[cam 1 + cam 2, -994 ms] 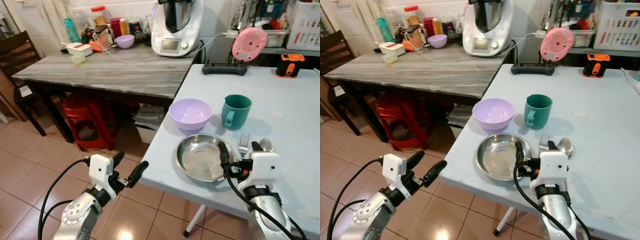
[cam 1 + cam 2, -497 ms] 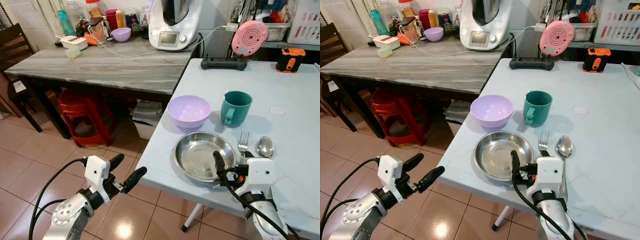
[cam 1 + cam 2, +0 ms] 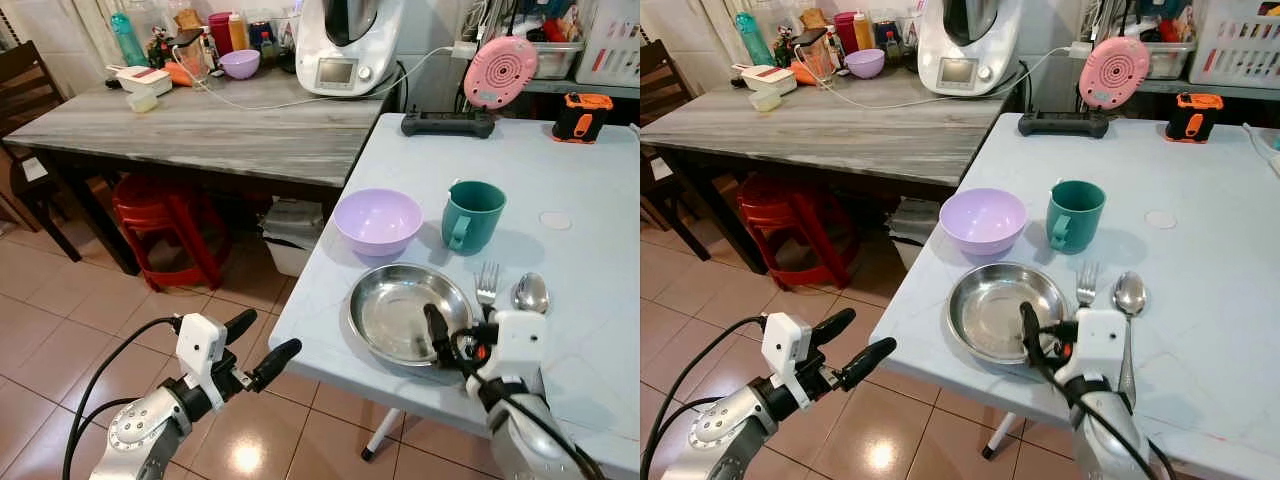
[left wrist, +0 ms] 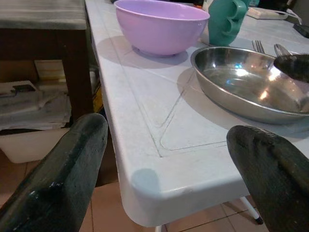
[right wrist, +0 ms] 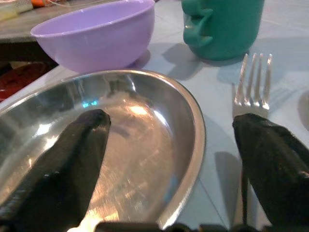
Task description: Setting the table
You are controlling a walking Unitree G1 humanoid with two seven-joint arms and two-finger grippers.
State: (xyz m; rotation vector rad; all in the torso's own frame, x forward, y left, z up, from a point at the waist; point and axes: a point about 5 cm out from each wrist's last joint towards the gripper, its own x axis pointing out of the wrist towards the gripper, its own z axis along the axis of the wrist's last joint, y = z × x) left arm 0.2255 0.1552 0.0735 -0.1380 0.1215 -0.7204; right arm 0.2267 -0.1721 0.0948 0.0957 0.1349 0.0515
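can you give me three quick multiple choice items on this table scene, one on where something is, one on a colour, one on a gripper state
1. Where does the fork lie?
A. inside the purple bowl
B. between the steel plate and the spoon
C. on the wooden table

2. What colour is the mug?
A. teal green
B. red
C. white

3. How does the right gripper stand?
A. shut on the fork
B. open, straddling the steel plate's rim
C. shut on the mug

Answers:
1 B, the fork sits right of the steel plate, left of the spoon.
2 A, the mug is teal.
3 B, its fingers are spread apart.

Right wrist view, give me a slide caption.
Open right claw straddling the round steel plate's rim, silver fork alongside, lilac plastic bowl behind.
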